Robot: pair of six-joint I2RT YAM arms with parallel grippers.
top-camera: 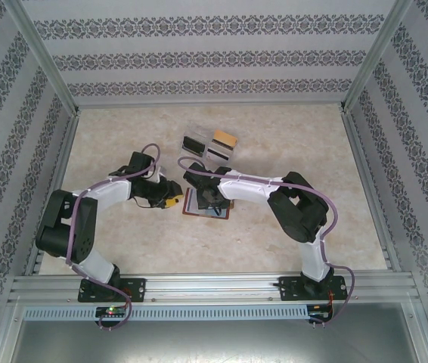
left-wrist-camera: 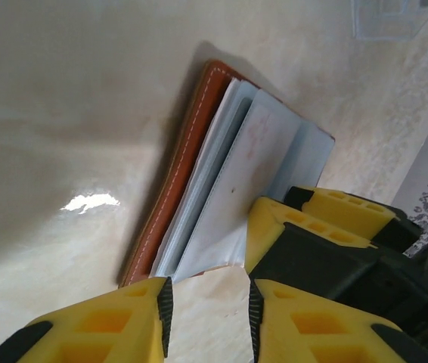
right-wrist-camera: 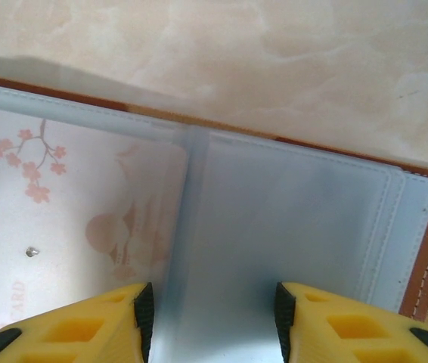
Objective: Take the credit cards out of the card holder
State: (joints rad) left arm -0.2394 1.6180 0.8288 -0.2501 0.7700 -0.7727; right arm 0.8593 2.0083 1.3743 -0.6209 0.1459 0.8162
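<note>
Just ahead of the left gripper (left-wrist-camera: 209,306), the near edge of the small brown leather-like bifold card holder (left-wrist-camera: 187,159) is seen. It lies open on the pale marbled table (left-wrist-camera: 63,113) with its blue-grey pocket leaves fanned upward. The left jaws are held apart, and bare table is seen in the gap between them. Open table is found on their outer side, while the inner side is crowded by the right gripper (right-wrist-camera: 210,314), which stands over the pocket leaves. The right jaws are likewise spread, and a blue-grey clear pocket is seen across the gap between them; whether the fingertips touch it cannot be told. To the left of those jaws, a white plastic card (right-wrist-camera: 85,212) printed with pink blossom and a pale sun is lodged inside a pocket. Beyond the right jaws, the stitched brown border of the holder is met by bare table. Farther beyond both grippers, well apart, a clear plastic compartment tray (top-camera: 208,147) is placed. From above, the left arm is seen folded, elbow thrown outward and forearm reaching inward. The right arm is arched over from its base, with the wrist bent down over the holder.
</note>
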